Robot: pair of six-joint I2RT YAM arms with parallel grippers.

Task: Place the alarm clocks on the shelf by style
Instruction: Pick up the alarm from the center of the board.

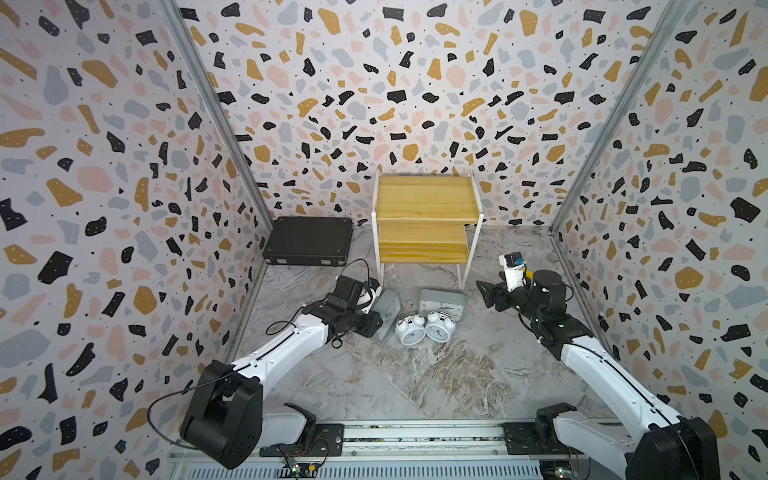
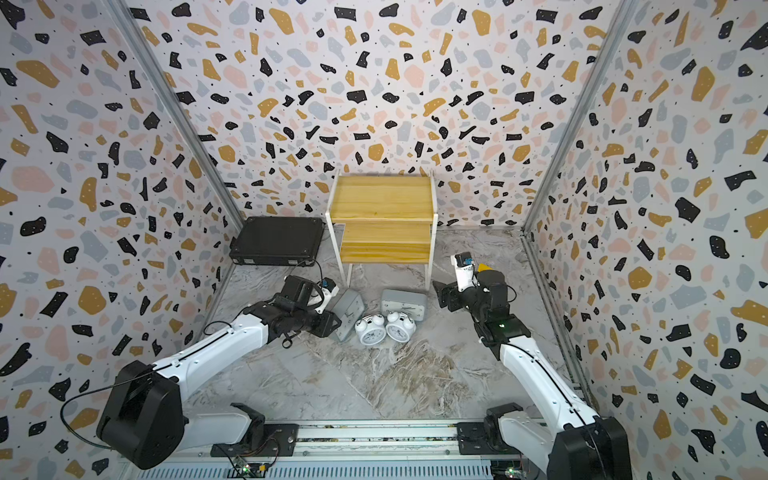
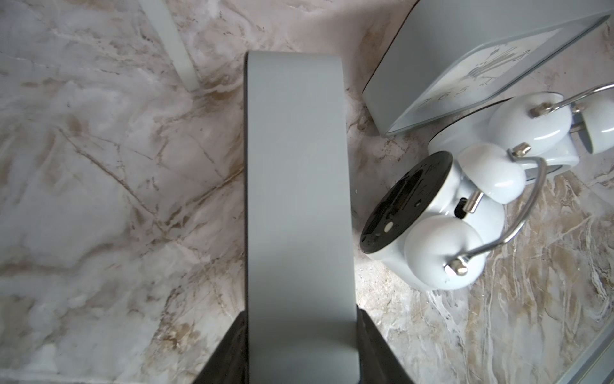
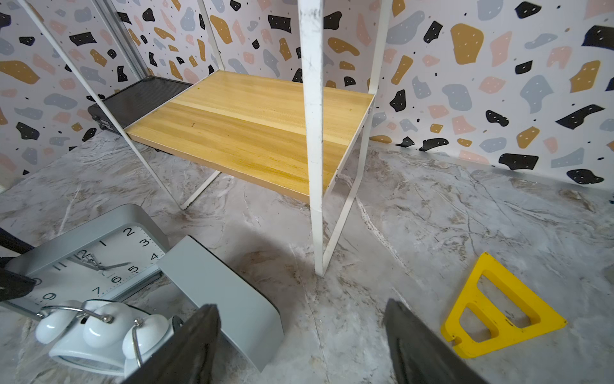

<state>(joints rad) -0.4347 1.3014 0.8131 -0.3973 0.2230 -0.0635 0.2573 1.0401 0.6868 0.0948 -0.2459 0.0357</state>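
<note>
A grey rectangular clock (image 1: pixel 386 309) (image 3: pixel 295 183) stands on edge on the marble floor, and my left gripper (image 1: pixel 374 318) (image 3: pixel 302 332) is shut on it, one finger flat against each broad side. A second grey clock (image 1: pixel 441 303) (image 4: pixel 216 292) stands just right of it. Two white twin-bell clocks (image 1: pixel 410 330) (image 1: pixel 439 328) stand upright in front of the grey pair. The wooden two-tier shelf (image 1: pixel 426 199) (image 4: pixel 249 126) stands behind them with bare boards. My right gripper (image 1: pixel 485 291) (image 4: pixel 300 309) hovers open to the right of the clocks, holding nothing.
A flat black case (image 1: pixel 307 241) lies left of the shelf against the back wall. A yellow triangular piece (image 4: pixel 498 316) rests on the floor near my right gripper. The shelf's white legs (image 4: pixel 317 199) stand close behind the clocks. Patterned walls close in three sides.
</note>
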